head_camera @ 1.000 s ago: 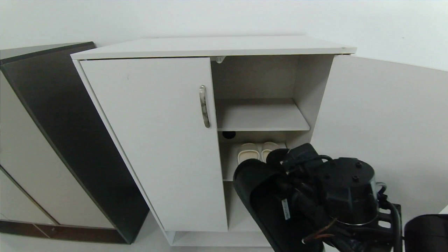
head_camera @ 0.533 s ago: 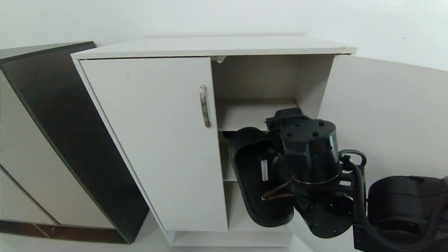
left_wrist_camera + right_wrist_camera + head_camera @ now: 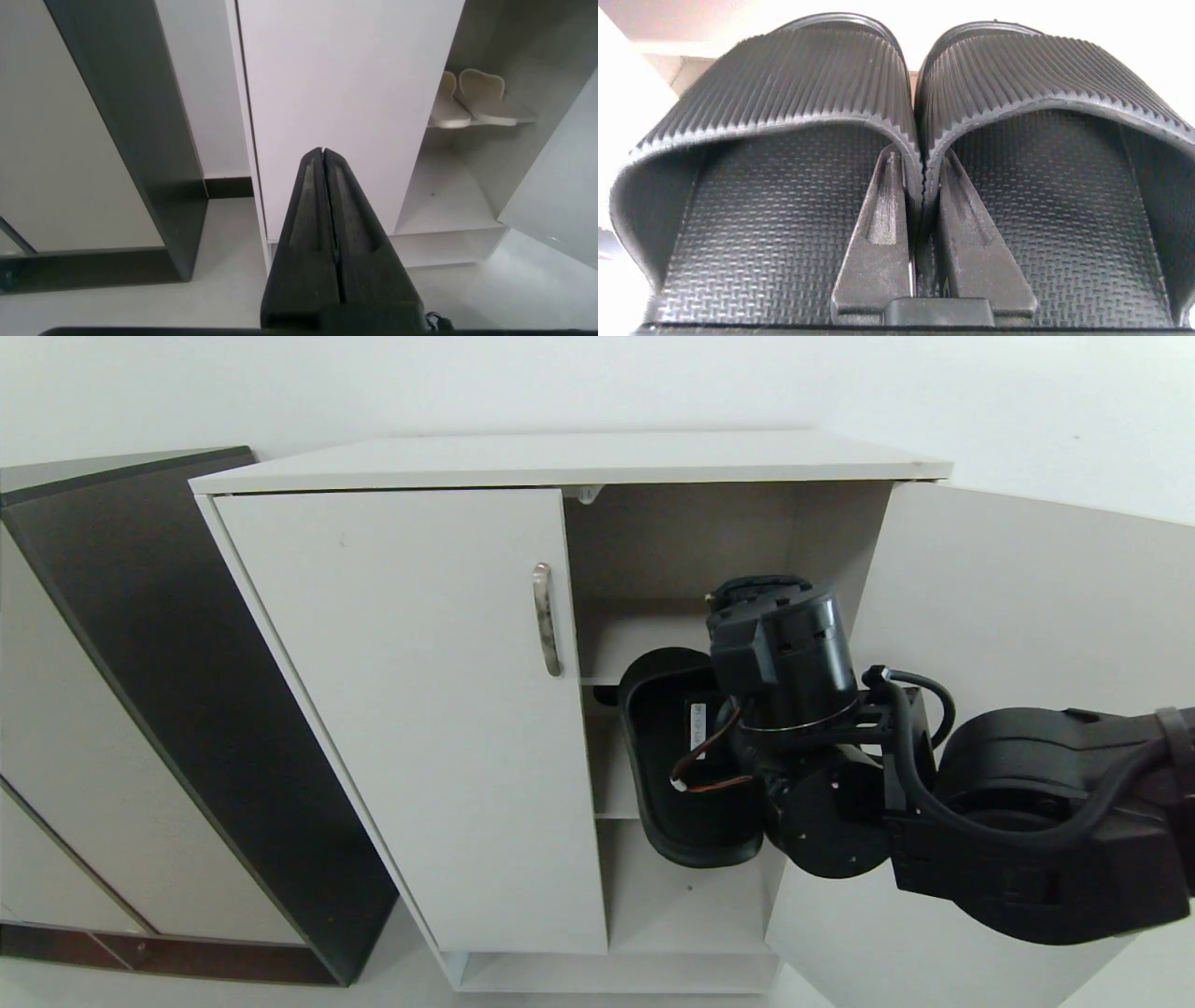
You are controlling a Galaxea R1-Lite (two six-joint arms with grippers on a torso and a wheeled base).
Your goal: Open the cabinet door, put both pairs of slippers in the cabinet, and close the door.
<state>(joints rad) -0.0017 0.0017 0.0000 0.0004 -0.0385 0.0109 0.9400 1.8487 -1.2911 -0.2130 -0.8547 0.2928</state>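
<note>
Currently the right pincer [image 3: 920, 182] holds the black slippers [image 3: 789, 121] as a pair: one finger sits inside each slipper and the two adjoining inner side walls are pinched between them, so the jaws are narrow and clamped on the pair. The ribbed straps arch over both fingers, with the textured footbeds beneath them. From the head view the pair hangs at the open right half of the white cabinet [image 3: 560, 457], footbeds toward the camera and roughly upright. Its upper end is level with the front edge of the upper shelf [image 3: 644, 639] and its lower end is just past the next shelf down. Can't tell how far inside the opening it sits, as the wrist covers most of it. The right door [image 3: 1008, 597] is swung wide open, with the right arm passing in front of it. The left door [image 3: 411, 709] is closed, its metal handle [image 3: 546, 621] vertical near the inner edge. The cream slippers [image 3: 481, 98] are already in the cabinet, side by side and touching on the middle shelf, as the left wrist view shows. The bottom compartment [image 3: 691, 896] lies below them. The left pincer [image 3: 322, 159] has its fingers pressed together with nothing between them, held low in front of the closed left door and above the floor [image 3: 224, 233]. A dark cabinet [image 3: 187, 663] stands just beside the white one on the robot's left.
</note>
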